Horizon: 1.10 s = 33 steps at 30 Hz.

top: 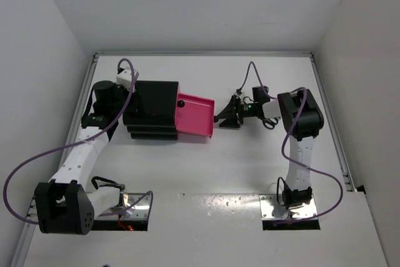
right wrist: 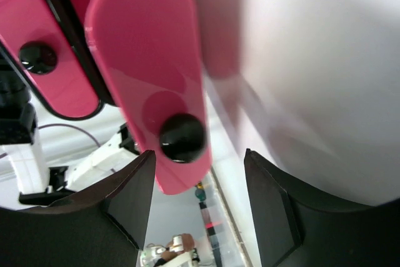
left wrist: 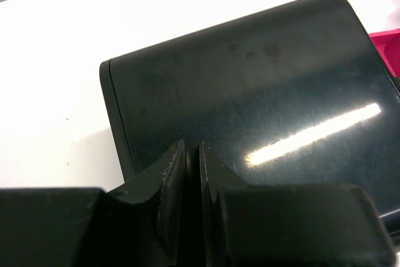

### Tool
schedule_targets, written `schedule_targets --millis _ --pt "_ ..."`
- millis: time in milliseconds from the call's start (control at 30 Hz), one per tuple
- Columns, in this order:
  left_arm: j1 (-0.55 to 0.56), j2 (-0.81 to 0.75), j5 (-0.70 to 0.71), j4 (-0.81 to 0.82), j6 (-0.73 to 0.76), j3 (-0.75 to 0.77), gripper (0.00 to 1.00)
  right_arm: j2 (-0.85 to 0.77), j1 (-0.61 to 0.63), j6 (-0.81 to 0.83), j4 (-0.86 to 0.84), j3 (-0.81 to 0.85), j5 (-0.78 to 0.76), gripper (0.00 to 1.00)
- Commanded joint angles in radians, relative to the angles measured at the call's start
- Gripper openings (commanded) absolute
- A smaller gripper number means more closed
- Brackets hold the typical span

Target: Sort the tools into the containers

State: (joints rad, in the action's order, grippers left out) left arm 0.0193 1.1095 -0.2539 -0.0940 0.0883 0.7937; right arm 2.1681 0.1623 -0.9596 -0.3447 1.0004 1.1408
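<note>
The black drawer unit (top: 153, 107) stands at the left middle of the table. One magenta-pink drawer (top: 197, 117) is pulled out to the right. My right gripper (top: 220, 118) is open just in front of it. In the right wrist view the drawer front (right wrist: 144, 42) fills the space ahead, and its round black knob (right wrist: 181, 137) sits between my open right gripper (right wrist: 199, 154), nearer the left finger and not clamped. A second pink drawer front with a knob (right wrist: 37, 56) shows at the left. My left gripper (left wrist: 192, 154) is shut and empty against the unit's glossy black casing (left wrist: 250, 92). A pair of scissors lies on the table beside my right arm.
Purple cables loop from both arms (top: 19, 179). Metal rails (top: 331, 117) run along the table's side edges and the white walls stand close behind. The arm bases sit on plates (top: 287, 207) at the near edge.
</note>
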Motion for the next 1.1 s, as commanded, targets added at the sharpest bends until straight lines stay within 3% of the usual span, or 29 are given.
schedule_targets --millis 0,67,133,167,200,267,333,433,500,633,1067 --pt "0.008 0.038 0.033 -0.138 -0.005 -0.024 0.21 -0.091 -0.044 0.162 0.171 0.05 -0.016 0.59" --pt "0.008 0.038 0.033 -0.138 -0.005 -0.033 0.21 -0.128 -0.075 0.254 0.237 0.079 -0.016 0.59" --pt "0.008 0.029 0.033 -0.138 0.005 -0.033 0.21 -0.187 -0.13 0.371 0.428 0.13 -0.036 0.59" --pt "0.008 0.029 0.033 -0.138 0.005 -0.033 0.21 -0.201 -0.15 0.551 0.535 0.224 -0.056 0.59" --pt "0.008 0.02 0.033 -0.138 0.005 -0.033 0.21 -0.202 -0.183 0.649 0.757 0.281 -0.112 0.59" --pt "0.008 0.009 0.033 -0.138 0.014 -0.033 0.26 -0.224 -0.21 0.872 0.927 0.422 -0.186 0.58" --pt "0.017 0.009 0.033 -0.138 0.014 -0.033 0.35 -0.24 -0.244 0.955 1.032 0.493 -0.318 0.57" --pt "0.03 0.009 0.047 -0.138 0.014 -0.011 0.49 -0.275 -0.254 1.022 1.015 0.517 -0.572 0.54" --pt "0.039 0.018 0.06 -0.128 0.005 0.001 0.58 -0.284 -0.241 1.035 0.972 0.517 -0.659 0.51" --pt "0.068 0.018 0.117 -0.128 0.005 0.041 0.62 -0.248 -0.202 1.075 0.945 0.507 -0.844 0.47" --pt "0.077 0.018 0.154 -0.128 0.005 0.065 0.66 -0.076 -0.142 1.038 0.874 0.567 -1.003 0.52"
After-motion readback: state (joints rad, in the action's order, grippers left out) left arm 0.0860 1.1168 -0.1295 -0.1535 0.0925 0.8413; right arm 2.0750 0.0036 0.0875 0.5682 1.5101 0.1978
